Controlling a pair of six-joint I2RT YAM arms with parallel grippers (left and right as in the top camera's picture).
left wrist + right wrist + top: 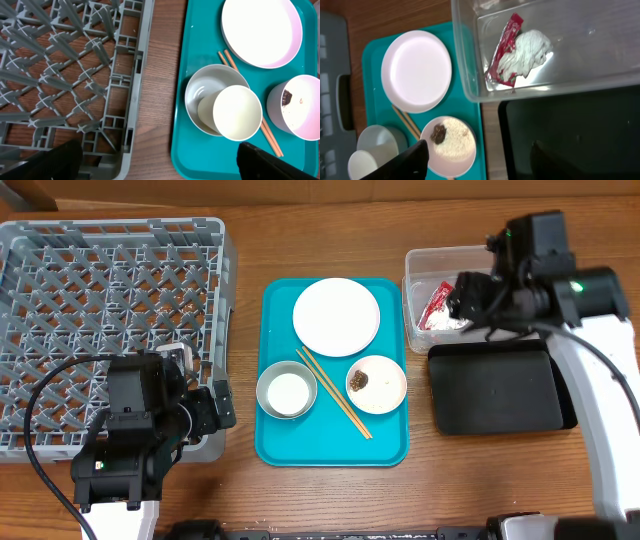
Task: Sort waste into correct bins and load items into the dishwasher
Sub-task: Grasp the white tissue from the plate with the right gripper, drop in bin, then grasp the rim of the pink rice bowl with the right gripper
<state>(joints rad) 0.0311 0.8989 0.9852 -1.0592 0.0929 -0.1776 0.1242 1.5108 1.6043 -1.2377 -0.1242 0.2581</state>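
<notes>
A square grey plastic dish rack [110, 320] with a lattice floor and low walls fills the far-left corner of the table. The left gripper [160, 150] hangs over the rack's near-right corner. Its jaws are spread as wide as they go and hold nothing, and the grey plastic bowl lies just ahead of it to the right. A teal serving tray [275, 435] sits at the table's middle. At the tray's far edge lies a smooth, round, pale pinkish-white plate [336, 316]. Toward the tray's near-left corner stands the round grey plastic bowl [200, 87], with a small white cup [237, 112] inside it, against its right side. Two thin wooden chopsticks [335, 395] run slantwise between the bowl and a smaller matching dish [392, 395]. That dish sits by the tray's right edge and holds loose white rice grains [457, 142] and a small brown lump [359, 381]. Near the table's far-right corner a clear plastic tub [450, 252] holds a crinkled red foil wrapper [502, 55] and, touching it, a crumpled white tissue [527, 52]. A shallow black tray [495, 390] lies just in front of the tub. The right gripper [479, 147] hangs over the tub. Its jaws are parted and hold nothing, and the wrapper and tissue lie loose in the tub just beyond its fingers.
</notes>
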